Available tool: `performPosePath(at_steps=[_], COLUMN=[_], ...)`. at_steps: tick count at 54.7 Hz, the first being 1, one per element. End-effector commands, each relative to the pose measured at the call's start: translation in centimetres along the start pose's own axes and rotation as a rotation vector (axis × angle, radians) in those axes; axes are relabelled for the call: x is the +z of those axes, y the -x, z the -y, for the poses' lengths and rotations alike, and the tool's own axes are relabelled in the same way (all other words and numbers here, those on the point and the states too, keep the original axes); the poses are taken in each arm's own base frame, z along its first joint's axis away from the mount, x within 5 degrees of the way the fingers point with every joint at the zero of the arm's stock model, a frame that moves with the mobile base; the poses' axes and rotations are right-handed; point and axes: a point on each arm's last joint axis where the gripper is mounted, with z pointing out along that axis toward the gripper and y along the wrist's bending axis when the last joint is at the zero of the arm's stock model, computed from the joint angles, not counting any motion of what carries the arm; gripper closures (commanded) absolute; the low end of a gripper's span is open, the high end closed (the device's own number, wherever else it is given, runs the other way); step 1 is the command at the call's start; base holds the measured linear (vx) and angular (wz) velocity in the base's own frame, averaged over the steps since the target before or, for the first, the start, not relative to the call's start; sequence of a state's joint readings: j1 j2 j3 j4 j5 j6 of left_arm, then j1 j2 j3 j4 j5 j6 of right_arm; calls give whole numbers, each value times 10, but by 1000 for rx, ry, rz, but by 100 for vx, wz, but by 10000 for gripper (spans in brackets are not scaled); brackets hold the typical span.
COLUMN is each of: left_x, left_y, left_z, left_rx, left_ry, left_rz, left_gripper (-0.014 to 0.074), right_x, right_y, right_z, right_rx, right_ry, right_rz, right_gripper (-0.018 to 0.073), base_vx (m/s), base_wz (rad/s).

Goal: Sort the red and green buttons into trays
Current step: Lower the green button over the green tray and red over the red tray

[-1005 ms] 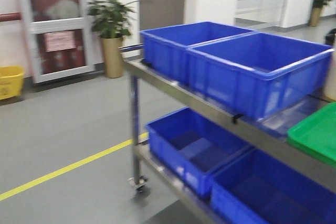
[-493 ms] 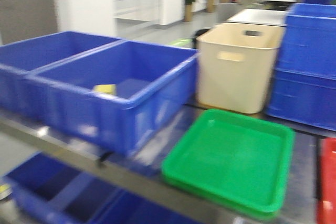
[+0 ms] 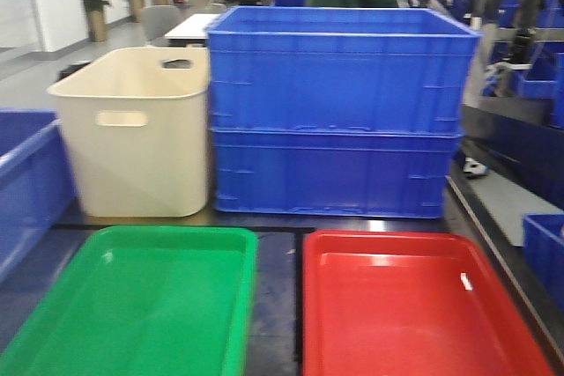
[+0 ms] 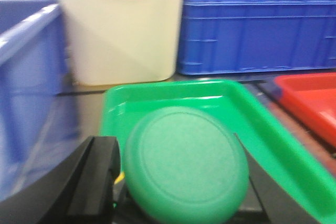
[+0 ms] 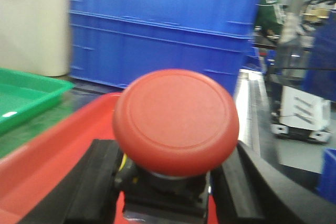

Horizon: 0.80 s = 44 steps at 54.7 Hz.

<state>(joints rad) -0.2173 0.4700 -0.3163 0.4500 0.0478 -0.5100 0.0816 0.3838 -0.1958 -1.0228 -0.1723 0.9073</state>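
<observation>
The green button [image 4: 186, 163] fills the left wrist view, and my left gripper [image 4: 181, 182] is shut on it just before the near edge of the green tray [image 4: 252, 114]. In the right wrist view the red button [image 5: 176, 119] sits on its dark base with my right gripper [image 5: 168, 187] shut on that base, over the red tray [image 5: 58, 156]. From the front, the green tray [image 3: 141, 305] and the red tray [image 3: 405, 314] lie side by side, both with nothing in them. Neither gripper shows in the front view.
A cream tub [image 3: 137, 134] with handle holes stands behind the green tray. Two stacked blue crates [image 3: 339, 112] stand behind the red tray. Another blue crate [image 3: 26, 182] borders the green tray on the left. Shelving with more blue bins [image 3: 529, 77] runs along the right.
The front view has swung right, from the cart's blue crates past the cream tub, and now faces both trays squarely.
</observation>
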Motion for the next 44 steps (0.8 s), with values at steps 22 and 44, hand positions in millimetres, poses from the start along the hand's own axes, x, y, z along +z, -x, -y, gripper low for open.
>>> performPosePath(at_steps=[22, 44], left_x=[-1, -1], left_y=[19, 19], left_z=[5, 5], left_rx=[-12, -12], left_ry=[-46, -46], left_rz=[103, 103], left_gripper=[594, 594], right_x=[1, 1], right_y=[14, 14], right_z=[-2, -2], right_rx=[1, 2], right_ry=[30, 38], right_rz=[57, 64], right_gripper=[567, 567], base_vx=[5, 0], base_wz=[-19, 0])
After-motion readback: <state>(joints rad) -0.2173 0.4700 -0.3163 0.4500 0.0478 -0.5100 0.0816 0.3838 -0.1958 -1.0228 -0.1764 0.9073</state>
